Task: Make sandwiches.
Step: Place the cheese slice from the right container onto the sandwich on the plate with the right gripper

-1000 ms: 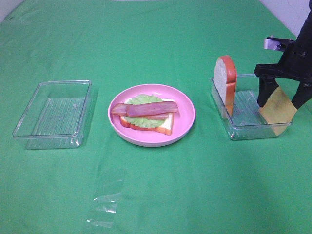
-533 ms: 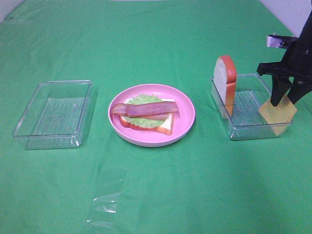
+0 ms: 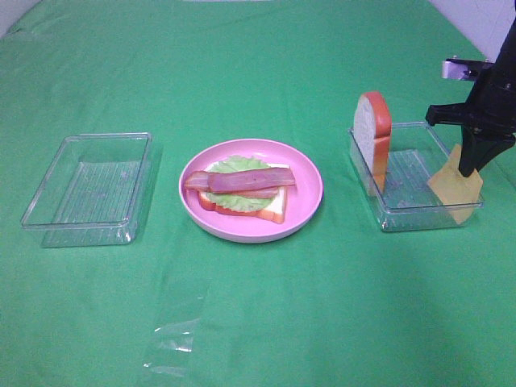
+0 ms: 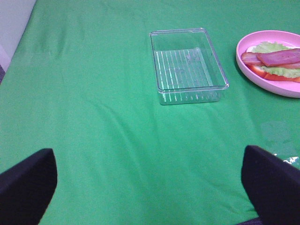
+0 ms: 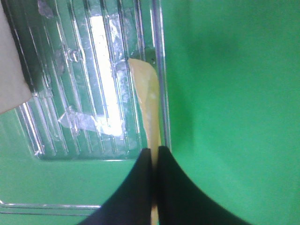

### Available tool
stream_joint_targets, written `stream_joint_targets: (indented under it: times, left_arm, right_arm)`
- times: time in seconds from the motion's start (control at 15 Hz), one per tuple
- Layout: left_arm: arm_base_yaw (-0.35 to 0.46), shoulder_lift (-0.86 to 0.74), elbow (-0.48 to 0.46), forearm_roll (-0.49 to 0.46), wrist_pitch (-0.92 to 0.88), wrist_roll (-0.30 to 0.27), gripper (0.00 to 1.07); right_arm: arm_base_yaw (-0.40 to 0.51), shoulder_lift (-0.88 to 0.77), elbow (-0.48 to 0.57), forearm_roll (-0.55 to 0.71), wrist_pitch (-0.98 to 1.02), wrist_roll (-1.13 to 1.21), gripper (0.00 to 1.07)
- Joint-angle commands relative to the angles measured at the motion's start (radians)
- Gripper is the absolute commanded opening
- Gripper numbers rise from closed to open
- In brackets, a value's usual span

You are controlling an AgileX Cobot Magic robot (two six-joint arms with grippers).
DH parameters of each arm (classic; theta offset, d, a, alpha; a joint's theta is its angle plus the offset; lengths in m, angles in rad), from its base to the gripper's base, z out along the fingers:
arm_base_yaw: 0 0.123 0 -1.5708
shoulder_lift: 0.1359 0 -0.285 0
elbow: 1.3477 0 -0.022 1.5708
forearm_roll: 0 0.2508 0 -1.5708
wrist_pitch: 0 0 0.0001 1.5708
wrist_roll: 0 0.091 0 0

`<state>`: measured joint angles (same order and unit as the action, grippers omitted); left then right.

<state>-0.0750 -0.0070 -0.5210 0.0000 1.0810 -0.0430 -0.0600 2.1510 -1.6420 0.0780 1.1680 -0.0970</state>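
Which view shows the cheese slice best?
The exterior high view: the cheese slice shows its flat face, leaning in the right tray. The right wrist view shows only its edge. The left wrist view misses it.

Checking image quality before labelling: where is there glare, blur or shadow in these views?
Right wrist view: bright glare on the ribbed floor of the clear tray, and the closed right gripper is soft at close range. Left wrist view: the left gripper's fingers are blurred dark shapes. Exterior high view: even light, faint shadows.
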Motion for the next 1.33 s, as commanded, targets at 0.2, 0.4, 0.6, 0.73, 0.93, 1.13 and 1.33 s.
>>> stream_joint_targets:
  times: [0.2, 0.4, 0.6, 0.73, 0.93, 1.13, 1.33]
  left_arm:
    - [0.000, -0.013, 0.002, -0.006, -0.005, -0.002, 1.00]
    - [0.000, -0.013, 0.002, -0.006, -0.005, -0.002, 1.00]
    - [0.000, -0.013, 0.002, -0.006, -0.005, -0.002, 1.00]
    - [0.000, -0.013, 0.002, -0.006, -0.005, -0.002, 1.00]
    - [0.000, -0.013, 0.002, -0.006, -0.005, -0.002, 1.00]
    - [0.000, -0.013, 0.002, -0.006, -0.005, -0.002, 1.00]
    - [0.000, -0.013, 0.002, -0.006, -0.005, -0.002, 1.00]
  right_arm:
    - [0.044, -0.123, -0.035, 0.065, 0.045, -0.041, 0.00]
    - [0.106, -0.199, -0.098, 0.048, 0.052, -0.041, 0.00]
    - [0.233, -0.269, -0.180, 0.047, 0.045, -0.040, 0.00]
    - [0.350, -0.265, -0.189, 0.057, -0.020, -0.033, 0.00]
    - [0.434, -0.213, -0.188, 0.123, -0.084, -0.029, 0.00]
    - [0.502, -0.129, -0.188, 0.201, -0.159, -0.029, 0.00]
    - [0.527, -0.010, -0.188, 0.277, -0.193, -0.030, 0.00]
